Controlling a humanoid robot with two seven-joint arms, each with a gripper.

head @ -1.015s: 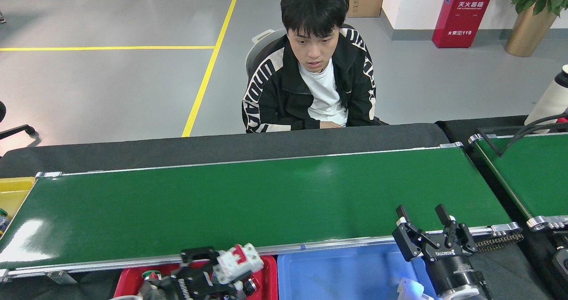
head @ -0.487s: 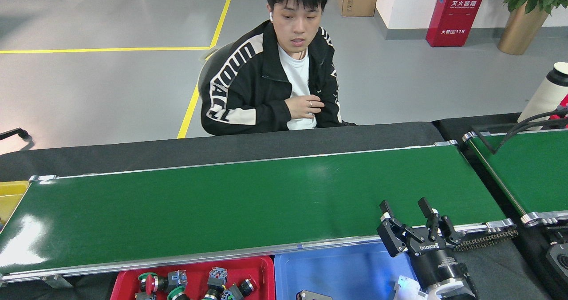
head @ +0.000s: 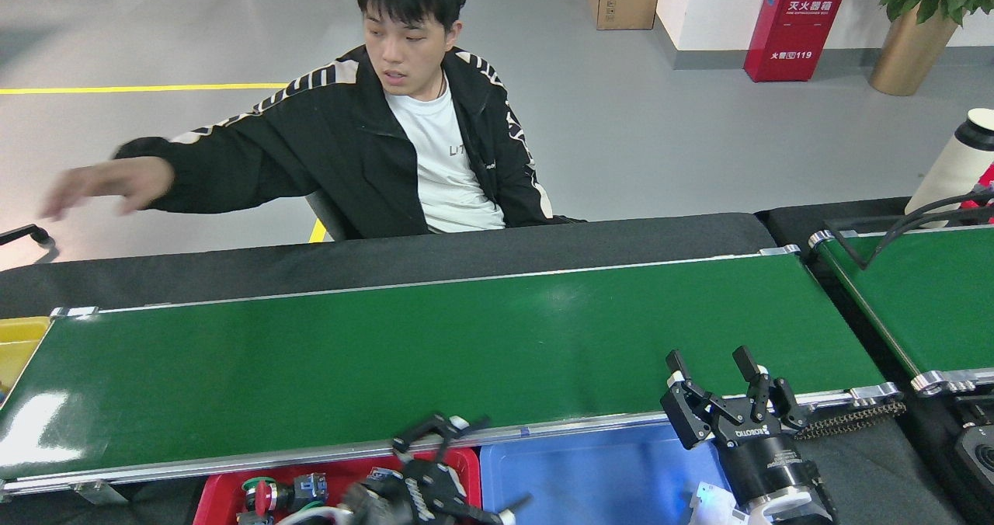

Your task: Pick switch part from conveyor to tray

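Observation:
The conveyor (head: 435,354), a long glossy dark-green belt with silver rails, runs across the middle, and no switch part lies on it. Several switch parts (head: 268,494) with red, green and black heads lie in the red tray (head: 217,498) below the belt's near rail. My left gripper (head: 485,463) hangs over the red tray's right end, fingers spread open and holding nothing. My right gripper (head: 714,363) points level at the belt's near edge above the blue tray (head: 590,474), open and holding nothing.
A person sits behind the belt, one hand (head: 101,183) stretched far to the left. A second green belt (head: 924,300) with a black cable lies at right. A yellow bin (head: 15,346) sits at the left edge, a white bottle (head: 959,164) at far right.
My left gripper held a white-and-red switch part over the red tray, dropped out of view, and now shows open and empty. The person leaned left and stretched an arm out.

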